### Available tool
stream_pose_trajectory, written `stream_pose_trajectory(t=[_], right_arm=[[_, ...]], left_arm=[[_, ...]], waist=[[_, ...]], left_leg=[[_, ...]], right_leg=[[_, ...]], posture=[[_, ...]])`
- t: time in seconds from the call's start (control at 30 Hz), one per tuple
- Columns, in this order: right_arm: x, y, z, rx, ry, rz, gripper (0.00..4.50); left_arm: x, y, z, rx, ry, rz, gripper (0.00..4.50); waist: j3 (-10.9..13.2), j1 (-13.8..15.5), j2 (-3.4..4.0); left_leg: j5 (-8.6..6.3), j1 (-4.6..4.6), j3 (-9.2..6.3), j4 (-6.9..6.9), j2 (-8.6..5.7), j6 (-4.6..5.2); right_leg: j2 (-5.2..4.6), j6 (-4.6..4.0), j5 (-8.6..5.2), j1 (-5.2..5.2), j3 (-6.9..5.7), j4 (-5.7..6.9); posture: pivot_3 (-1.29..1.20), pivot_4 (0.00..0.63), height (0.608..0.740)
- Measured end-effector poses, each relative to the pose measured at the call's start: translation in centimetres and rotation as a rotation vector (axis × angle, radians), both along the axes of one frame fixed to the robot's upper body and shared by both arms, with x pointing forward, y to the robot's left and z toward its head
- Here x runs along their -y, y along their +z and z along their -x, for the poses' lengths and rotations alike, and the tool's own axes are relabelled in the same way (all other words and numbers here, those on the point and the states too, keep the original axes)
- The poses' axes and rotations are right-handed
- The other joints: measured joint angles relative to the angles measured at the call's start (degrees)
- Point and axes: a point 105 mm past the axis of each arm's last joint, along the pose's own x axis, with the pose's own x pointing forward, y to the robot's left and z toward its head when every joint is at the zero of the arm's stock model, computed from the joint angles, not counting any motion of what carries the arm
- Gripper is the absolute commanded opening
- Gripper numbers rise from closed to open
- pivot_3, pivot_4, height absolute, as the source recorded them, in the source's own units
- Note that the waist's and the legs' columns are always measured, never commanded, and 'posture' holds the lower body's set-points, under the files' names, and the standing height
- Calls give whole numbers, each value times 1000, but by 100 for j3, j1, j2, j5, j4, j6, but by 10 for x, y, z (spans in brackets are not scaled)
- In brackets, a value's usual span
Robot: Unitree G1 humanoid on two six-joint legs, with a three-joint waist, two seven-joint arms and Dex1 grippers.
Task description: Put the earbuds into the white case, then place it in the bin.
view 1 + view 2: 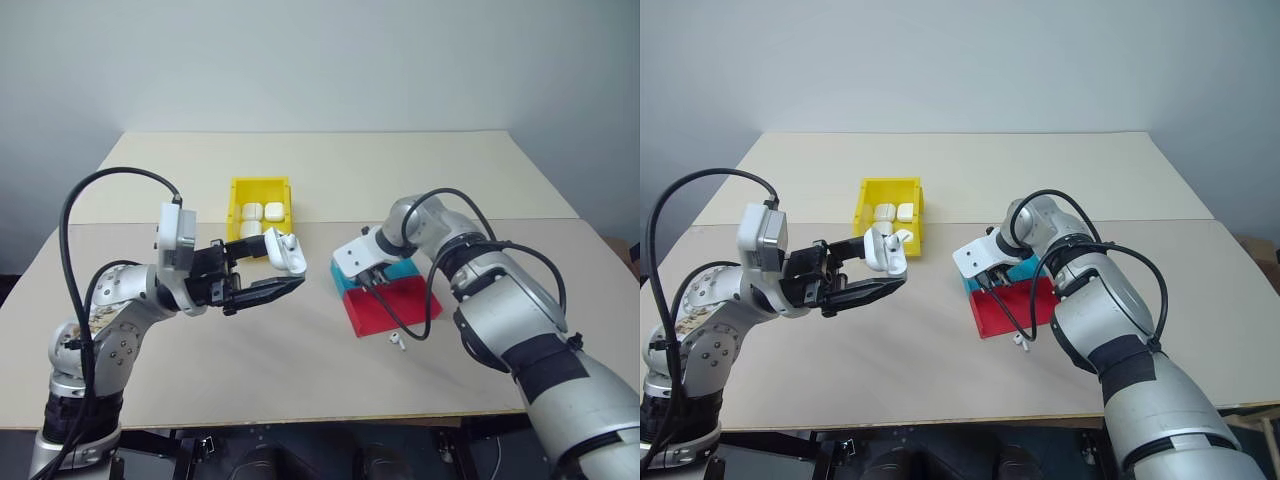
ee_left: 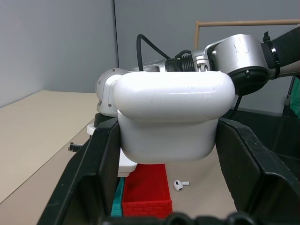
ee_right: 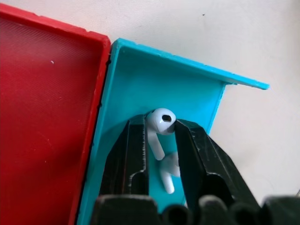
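The big tan bench holds everything. Near its far middle sits the yellow bin, and three white cases lie inside it. On the right side of the bench rests a flat tray with a red part and a teal part side by side. The left pincer hangs above the bench, between the bin and the tray, and its black fingers are clamped on the white case, which has its lid flipped up. The right pincer points down into the teal part of the tray. Its two fingers are pressed around one tiny white earbud, and a second earbud lies just under it. A third earbud lies alone on the bench, just beside the red part of the tray.
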Motion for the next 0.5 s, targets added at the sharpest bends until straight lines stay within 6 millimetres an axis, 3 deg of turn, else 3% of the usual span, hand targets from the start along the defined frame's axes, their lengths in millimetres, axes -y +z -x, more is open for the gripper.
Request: stream_pose_trajectory(t=[0.2,0.3,0.4,0.5], right_arm=[[-1,0,1,-26,-25,-20,644],[-3,2,3,-114,-92,-118,644],[-4,14,7,-235,-165,-263,644],[0,39,7,-338,-235,-413,644]], left_arm=[[-2,1,0,3,9,2,2776],[-3,1,0,4,8,-1,2776],[-2,2,1,6,-7,1,2776],[-1,6,2,18,-25,0,2776]], waist=[[0,0,0],[0,0,0],[1,2,1],[2,12,2]], left_leg=[[1,3,0,-1,0,-2],[1,2,0,-3,0,-2],[1,2,1,-5,0,-2],[1,2,1,-5,-1,-2]], right_leg=[[0,0,0,2,0,1],[0,-1,0,1,0,0],[0,-1,0,2,0,-1],[0,-1,0,3,0,-2]], posture=[[0,150,740],[0,150,740],[0,150,740],[0,150,740]])
